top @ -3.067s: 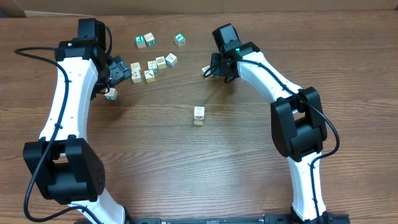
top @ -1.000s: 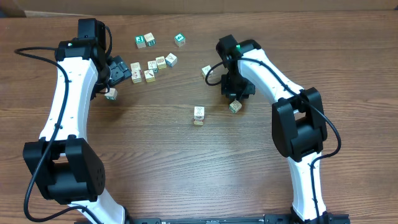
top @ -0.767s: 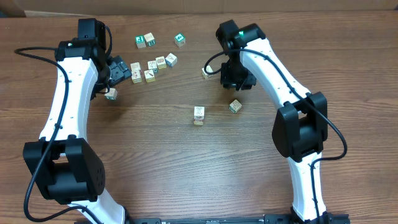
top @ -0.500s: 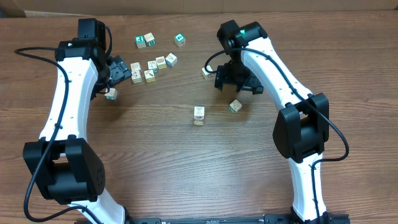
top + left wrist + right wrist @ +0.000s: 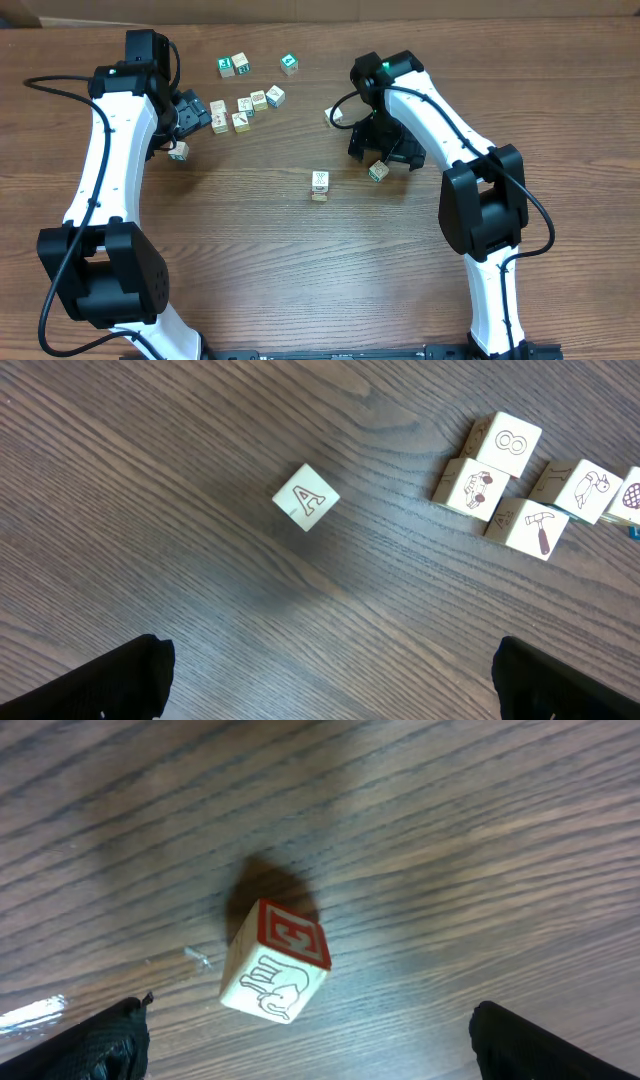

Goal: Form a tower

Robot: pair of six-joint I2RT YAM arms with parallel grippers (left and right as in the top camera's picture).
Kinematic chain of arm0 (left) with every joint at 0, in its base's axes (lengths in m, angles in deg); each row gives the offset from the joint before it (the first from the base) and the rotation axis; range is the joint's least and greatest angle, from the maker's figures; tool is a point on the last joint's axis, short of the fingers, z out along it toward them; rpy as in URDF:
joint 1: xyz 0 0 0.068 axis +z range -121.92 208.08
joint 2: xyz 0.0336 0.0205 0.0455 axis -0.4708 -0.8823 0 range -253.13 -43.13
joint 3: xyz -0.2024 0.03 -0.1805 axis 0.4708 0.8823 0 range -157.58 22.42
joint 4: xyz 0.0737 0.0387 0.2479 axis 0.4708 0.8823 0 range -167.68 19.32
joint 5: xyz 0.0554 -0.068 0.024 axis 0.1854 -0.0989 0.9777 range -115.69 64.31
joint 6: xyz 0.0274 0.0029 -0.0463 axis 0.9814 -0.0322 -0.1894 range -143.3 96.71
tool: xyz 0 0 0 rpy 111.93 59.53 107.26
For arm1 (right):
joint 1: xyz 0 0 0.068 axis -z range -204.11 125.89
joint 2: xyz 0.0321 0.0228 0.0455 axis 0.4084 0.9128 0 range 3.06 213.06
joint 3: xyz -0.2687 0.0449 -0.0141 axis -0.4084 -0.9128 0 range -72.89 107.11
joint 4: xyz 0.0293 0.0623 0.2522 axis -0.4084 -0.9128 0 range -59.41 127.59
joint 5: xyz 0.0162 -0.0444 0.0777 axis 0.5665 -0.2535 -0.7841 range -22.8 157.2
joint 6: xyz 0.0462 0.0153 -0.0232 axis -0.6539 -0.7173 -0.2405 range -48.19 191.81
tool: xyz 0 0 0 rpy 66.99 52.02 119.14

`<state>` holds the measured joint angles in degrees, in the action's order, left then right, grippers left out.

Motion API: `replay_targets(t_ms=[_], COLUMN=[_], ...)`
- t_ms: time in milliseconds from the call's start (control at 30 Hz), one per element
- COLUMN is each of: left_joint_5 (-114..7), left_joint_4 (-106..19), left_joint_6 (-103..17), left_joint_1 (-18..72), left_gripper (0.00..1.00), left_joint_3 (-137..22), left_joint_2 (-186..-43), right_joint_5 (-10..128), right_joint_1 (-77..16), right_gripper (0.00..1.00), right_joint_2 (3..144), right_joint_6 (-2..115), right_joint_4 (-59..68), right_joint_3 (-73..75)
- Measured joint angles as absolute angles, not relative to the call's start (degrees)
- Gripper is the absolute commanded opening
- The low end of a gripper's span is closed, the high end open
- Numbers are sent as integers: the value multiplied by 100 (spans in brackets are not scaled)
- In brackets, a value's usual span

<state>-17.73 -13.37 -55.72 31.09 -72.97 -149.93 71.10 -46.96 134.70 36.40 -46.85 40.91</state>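
Note:
The tower [image 5: 319, 185] is a short column of cream cubes at the table's middle. Just to its right a loose cube [image 5: 378, 171] lies tilted on the wood. In the right wrist view this cube [image 5: 275, 965] shows a red-framed letter face and an elephant drawing. My right gripper [image 5: 383, 155] [image 5: 320, 1050] hovers open over it, its fingers apart from the cube. My left gripper [image 5: 185, 118] [image 5: 335, 685] is open and empty at the far left, above a cube marked A [image 5: 179, 151] [image 5: 305, 497].
A cluster of loose cubes [image 5: 243, 106] [image 5: 505, 470] lies right of the left gripper. Green-faced cubes [image 5: 232, 65] and another [image 5: 289, 63] sit at the back. One single cube [image 5: 333, 116] lies beside the right arm.
My right gripper opened and let go of the cube right of the tower, drew back toward the far side, then returned over it. The left arm has not moved.

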Motion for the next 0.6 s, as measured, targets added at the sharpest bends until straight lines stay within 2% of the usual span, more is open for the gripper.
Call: replay_targets(t_ms=[367, 600], left_joint_5=[-1773, -1773], left_joint_4=[-1337, -1339], left_joint_6=[-5572, -5572], left_joint_1=[3109, 3109], left_gripper=[99, 99], left_joint_3=[-7297, -7297], left_joint_2=[-14993, -14993], right_joint_5=[6896, 6893], right_joint_1=[-4683, -4659], right_gripper=[100, 100], right_joint_2=[13334, 12126], right_joint_6=[3668, 3731], right_joint_4=[-4495, -4471], right_joint_3=[4078, 4078])
